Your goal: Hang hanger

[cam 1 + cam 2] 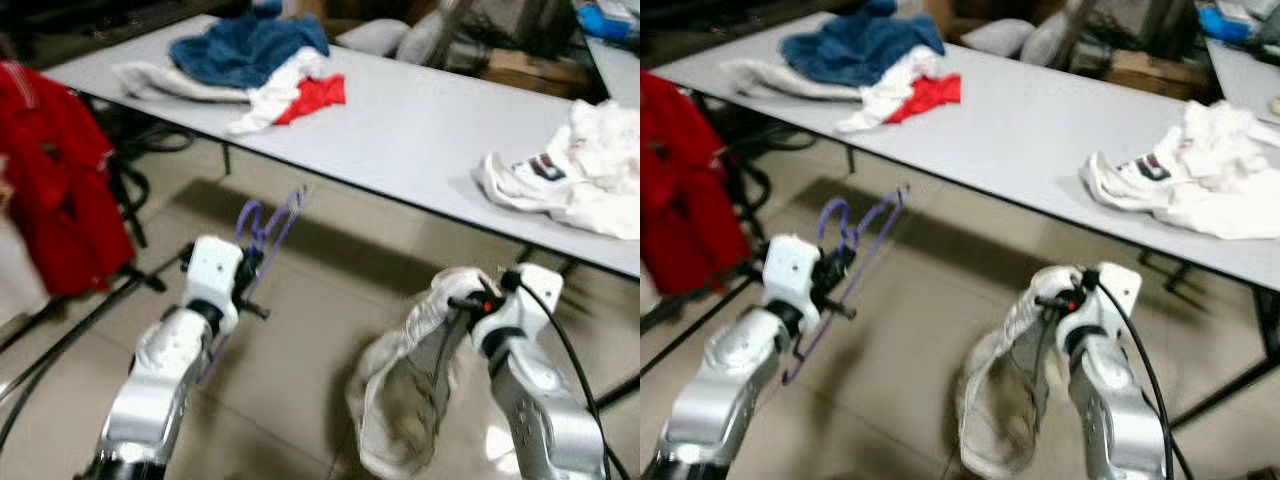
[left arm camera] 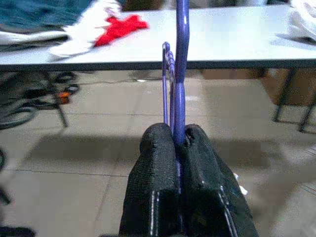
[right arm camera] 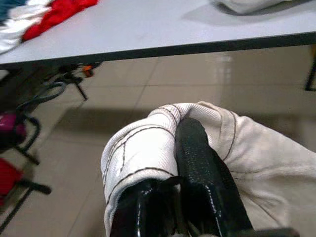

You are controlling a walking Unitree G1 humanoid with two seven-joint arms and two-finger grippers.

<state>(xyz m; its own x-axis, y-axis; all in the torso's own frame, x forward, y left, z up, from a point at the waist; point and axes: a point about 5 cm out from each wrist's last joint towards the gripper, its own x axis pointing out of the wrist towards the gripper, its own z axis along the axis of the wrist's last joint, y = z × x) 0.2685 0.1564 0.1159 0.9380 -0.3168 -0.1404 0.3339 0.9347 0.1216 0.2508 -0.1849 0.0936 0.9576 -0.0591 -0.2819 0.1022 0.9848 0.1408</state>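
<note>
Left tool (image 2: 180, 148) clenched on purple hanger (image 1: 268, 232), both black fingers (image 2: 155, 168) pressed together around its thin bar. Hanger held up over tiled floor (image 1: 300, 330), in front of table (image 1: 420, 130) edge, hook end pointing up and toward table, not touching it. Right tool (image 3: 170, 163) clamped on off-white garment (image 1: 410, 380); cloth bunched over and between fingers, rest hanging loose below the wrist above the floor. Both silver arms reaching forward, left one low on the left, right one low on the right, well apart.

On table: heap of blue, white and red clothes (image 1: 255, 60) at far left end, crumpled white garment with dark print (image 1: 575, 170) near right end, bare grey surface between them. Red garment (image 1: 50, 180) hanging at far left edge, beside black stand legs and cables (image 1: 110, 300) on floor. Cluttered items behind table, too blurred to tell.
</note>
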